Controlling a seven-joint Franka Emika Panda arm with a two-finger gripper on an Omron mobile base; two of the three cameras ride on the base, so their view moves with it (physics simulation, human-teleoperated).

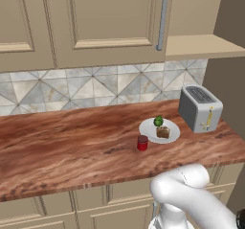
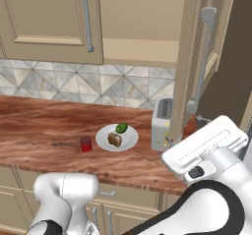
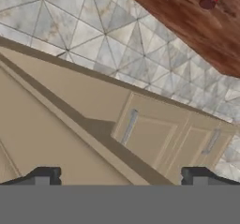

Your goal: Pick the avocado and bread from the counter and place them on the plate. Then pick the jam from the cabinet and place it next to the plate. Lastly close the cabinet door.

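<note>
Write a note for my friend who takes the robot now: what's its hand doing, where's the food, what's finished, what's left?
Gripper: open, holding nothing, up by the cabinet door.
Avocado and bread: both on the plate.
Jam: on the counter, beside the plate.
Done: food plated, jam out.
Left: the cabinet door stands open; swing it shut.

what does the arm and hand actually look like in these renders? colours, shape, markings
The arm is glossy white with rounded, tubular links and black bands at the joints; one flat white segment carries thin grey outline markings and a small dark oval. No cables are visible. In the hand view, the hand shows two small, dark grey, blocky fingertips with lighter grey faces.
</note>
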